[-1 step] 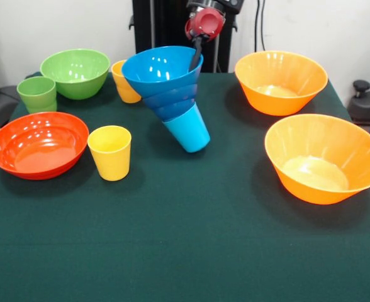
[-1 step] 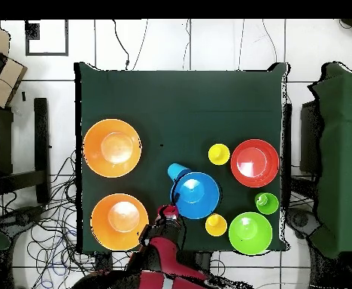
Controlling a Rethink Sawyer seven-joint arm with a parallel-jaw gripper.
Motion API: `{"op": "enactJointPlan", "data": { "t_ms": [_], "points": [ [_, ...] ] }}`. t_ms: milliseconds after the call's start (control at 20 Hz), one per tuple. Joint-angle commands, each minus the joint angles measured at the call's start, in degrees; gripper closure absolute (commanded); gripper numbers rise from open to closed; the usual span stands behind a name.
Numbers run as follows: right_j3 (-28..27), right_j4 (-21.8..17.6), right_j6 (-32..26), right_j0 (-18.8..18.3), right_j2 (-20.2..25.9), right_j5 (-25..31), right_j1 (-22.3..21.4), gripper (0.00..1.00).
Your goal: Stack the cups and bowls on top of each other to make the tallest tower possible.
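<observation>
The tower is a light blue cup with blue bowls nested on it, and it leans over at the table's middle back. My gripper comes down from above and is shut on the top blue bowl's far right rim, one dark finger inside the bowl. From overhead the gripper sits at the blue bowl's edge, with the light blue cup poking out beside it. A yellow cup stands left of the tower, and another yellow cup stands behind it.
A red-orange bowl sits at the left, with a green cup and a green bowl behind it. Two large orange bowls fill the right side. The table's green cloth reaches the front edge.
</observation>
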Motion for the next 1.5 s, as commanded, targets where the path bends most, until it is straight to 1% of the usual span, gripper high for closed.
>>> {"op": "enactJointPlan", "data": {
  "t_ms": [50,250,350,400,750,850,1100,1250,1350,1500],
  "points": [
    [-9.4,4.2,9.3,-0.7,4.3,4.2,1.8,0.00],
    [-9.7,3.6,9.1,-1.1,4.1,4.0,2.3,0.00],
    [-10.7,1.9,9.2,-1.7,3.8,2.4,4.5,0.00],
    [-11.3,2.0,8.7,-1.4,3.6,2.0,5.4,0.00],
    [-13.0,6.2,7.2,1.1,3.4,3.3,6.3,0.00],
    [-13.7,6.8,7.2,1.4,3.5,3.1,6.8,0.00],
    [-14.6,8.5,6.7,1.9,3.8,4.5,6.5,0.00],
    [-15.5,8.1,6.2,1.7,3.6,4.3,7.6,0.00],
    [-15.4,7.5,5.5,1.4,3.3,4.9,7.3,0.00],
    [-16.8,3.9,4.1,-0.8,3.1,6.5,8.3,0.00]
  ]
}}
